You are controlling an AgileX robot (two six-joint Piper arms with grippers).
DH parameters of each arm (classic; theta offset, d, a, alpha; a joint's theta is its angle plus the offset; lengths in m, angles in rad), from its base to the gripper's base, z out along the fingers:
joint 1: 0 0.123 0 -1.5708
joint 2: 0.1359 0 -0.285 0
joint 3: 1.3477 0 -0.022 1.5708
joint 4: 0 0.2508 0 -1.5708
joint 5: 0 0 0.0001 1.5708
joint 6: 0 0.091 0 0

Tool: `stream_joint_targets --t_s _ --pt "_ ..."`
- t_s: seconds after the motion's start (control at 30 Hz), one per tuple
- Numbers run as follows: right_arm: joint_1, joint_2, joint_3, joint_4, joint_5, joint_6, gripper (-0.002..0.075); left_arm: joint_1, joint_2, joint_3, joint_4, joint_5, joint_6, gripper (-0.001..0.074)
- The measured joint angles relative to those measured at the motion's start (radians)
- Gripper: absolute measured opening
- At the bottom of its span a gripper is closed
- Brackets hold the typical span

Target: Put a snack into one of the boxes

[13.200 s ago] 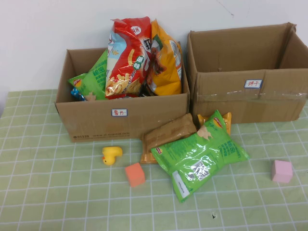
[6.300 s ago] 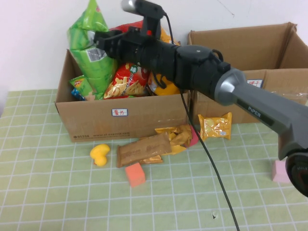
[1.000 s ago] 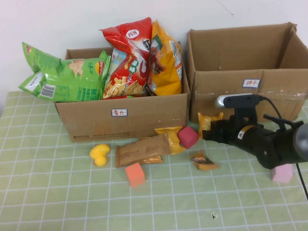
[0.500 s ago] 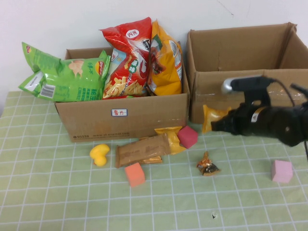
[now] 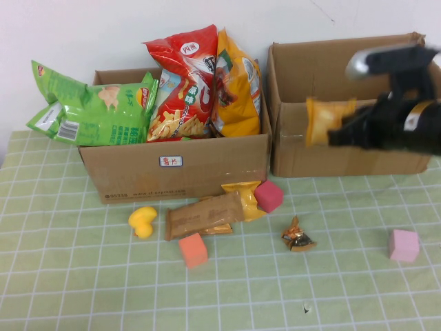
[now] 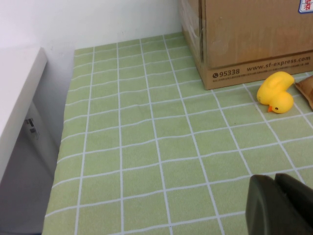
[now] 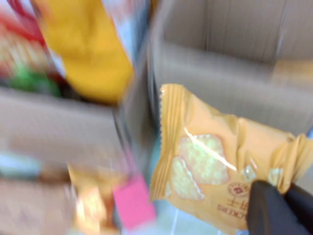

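Right gripper (image 5: pixel 337 131) is clamped on the small yellow cracker packet (image 5: pixel 322 118), "CRACKERS" printed on it, up in front of the empty brown cardboard box (image 5: pixel 348 103). Left gripper (image 6: pixel 276 205), fingers together, hangs over the green checked tablecloth (image 6: pixel 146 147) beside the "95338"-stamped snack-filled cardboard box (image 6: pixel 244 39).

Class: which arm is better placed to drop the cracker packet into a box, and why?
The right. The right gripper already holds the cracker packet raised before the right-hand box, while the left gripper hangs over the tablecloth, holding nothing.
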State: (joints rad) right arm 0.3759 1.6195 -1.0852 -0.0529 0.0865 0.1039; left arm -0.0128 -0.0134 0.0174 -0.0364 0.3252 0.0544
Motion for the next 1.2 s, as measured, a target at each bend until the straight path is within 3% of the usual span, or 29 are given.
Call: stream_joint_targets --t_s 0.27,0.47,0.57,0.73,0.83,0.9,0.93,1.03,1.1,1.2 --pt "-0.03 -0.062 -0.014 -0.056 -0.315 -0.002 0.0009 0.0 0.0 0.0 0.0 0.0 0.0 -0.0002" --pt "-0.105 0.079 -0.166 -0.017 -0.358 -0.02 0.0025 0.0 0.0 0.0 0.0 0.0 0.0 -0.0002" --pt "-0.133 0.172 -0.239 -0.015 -0.358 -0.02 0.013 0.0 0.0 0.0 0.0 0.0 0.0 -0.0002" --pt "-0.144 0.284 -0.291 0.045 -0.331 -0.004 0.0498 0.0 0.0 0.0 0.0 0.0 0.002 -0.0002" --pt "-0.144 0.283 -0.291 0.088 -0.242 0.001 0.0585 0.0 0.0 0.0 0.0 0.0 0.002 -0.0002" --pt "-0.144 0.259 -0.291 0.097 -0.174 0.002 0.056 0.0 0.0 0.0 0.0 0.0 0.002 -0.0002" --pt "-0.144 0.237 -0.291 0.102 -0.135 0.002 0.0511 0.0 0.0 0.0 0.0 0.0 0.002 -0.0002" --pt "-0.144 0.143 -0.291 0.109 -0.046 0.002 0.024 0.0 0.0 0.0 0.0 0.0 0.002 -0.0003" --pt "-0.144 0.074 -0.291 0.112 -0.017 0.002 0.011 0.0 0.0 0.0 0.0 0.0 0.002 -0.0002" --pt "-0.144 -0.043 -0.291 0.112 0.028 -0.026 0.0031 0.0 0.0 0.0 0.0 0.0 0.002 -0.0002"
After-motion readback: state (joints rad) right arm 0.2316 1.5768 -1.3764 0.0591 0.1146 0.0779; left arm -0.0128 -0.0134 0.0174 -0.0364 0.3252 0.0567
